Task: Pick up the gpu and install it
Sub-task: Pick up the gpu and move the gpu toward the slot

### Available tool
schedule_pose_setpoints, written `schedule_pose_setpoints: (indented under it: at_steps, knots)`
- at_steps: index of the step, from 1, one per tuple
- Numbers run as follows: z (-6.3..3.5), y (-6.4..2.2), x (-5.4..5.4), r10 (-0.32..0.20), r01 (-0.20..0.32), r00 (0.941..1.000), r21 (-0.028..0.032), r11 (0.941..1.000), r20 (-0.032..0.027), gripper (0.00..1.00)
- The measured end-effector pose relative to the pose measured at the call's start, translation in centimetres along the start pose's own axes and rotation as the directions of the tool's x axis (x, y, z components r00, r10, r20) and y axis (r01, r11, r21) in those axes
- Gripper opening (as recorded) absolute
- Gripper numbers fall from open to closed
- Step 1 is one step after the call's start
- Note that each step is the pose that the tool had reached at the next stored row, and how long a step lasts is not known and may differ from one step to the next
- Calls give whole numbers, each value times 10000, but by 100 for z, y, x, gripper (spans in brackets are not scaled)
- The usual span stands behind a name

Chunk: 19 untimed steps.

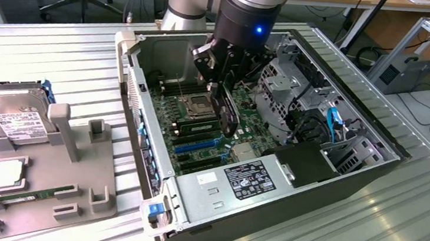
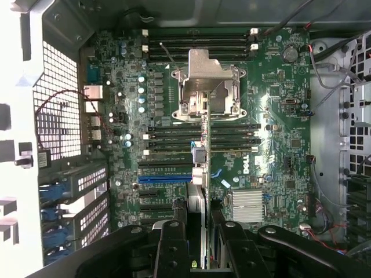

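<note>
The computer case [image 1: 133, 83] lies on its side on the table [image 1: 72, 53], open face up, with the motherboard [image 1: 191, 124] [image 2: 278, 116] on its floor. The gpu [image 1: 228, 115] [image 2: 202, 156] hangs edge-on between the fingers of the gripper [image 1: 220, 84] [image 2: 202, 231], over the motherboard and just to the exterior view's right of the CPU socket [image 1: 199, 103] [image 2: 207, 87]. The power supply [image 1: 249, 177] sits at the case's end nearest the exterior camera. Toward the table's edge at the exterior view's left stands a holder [image 1: 45, 163]. The hard drive [image 1: 12, 114] is at its far end and the RAM stick [image 1: 10, 198] along its near edge.
</note>
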<state>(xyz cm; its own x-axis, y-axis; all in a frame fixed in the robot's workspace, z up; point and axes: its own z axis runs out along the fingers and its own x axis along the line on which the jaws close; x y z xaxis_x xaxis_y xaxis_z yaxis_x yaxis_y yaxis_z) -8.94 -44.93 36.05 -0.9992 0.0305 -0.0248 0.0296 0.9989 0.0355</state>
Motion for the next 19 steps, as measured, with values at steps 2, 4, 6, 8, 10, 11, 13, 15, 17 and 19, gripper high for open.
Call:
schedule_pose_setpoints:
  at_steps: [2, 4, 6, 8, 10, 11, 13, 15, 17, 19]
  knots:
    - [4, 0, -5, -2, 2, 10000, 1, 10000, 0, 26]
    - [7, 0, -10, -4, 4, 10000, 3, 10000, 1, 26]
    - [10, 0, -18, -7, 7, 10000, 5, 10000, 1, 26]
    - [13, 1, -26, -10, 10, 10000, 10, 10000, 0, 26]
    - [16, 1, -33, -12, 12, 10000, 15, 10000, 0, 26]
    - [17, 2, -38, -14, 14, 10000, 18, 10000, 0, 26]
    - [20, 3, -49, -16, 16, 10000, 23, 10000, 0, 26]
    - [23, 7, -66, -17, 17, 10000, 30, 10000, 0, 26]
    - [29, 15, -89, -17, 17, 10000, 36, 10000, 1, 26]
    - [33, 20, -101, -17, 17, 10000, 37, 10000, 1, 26]
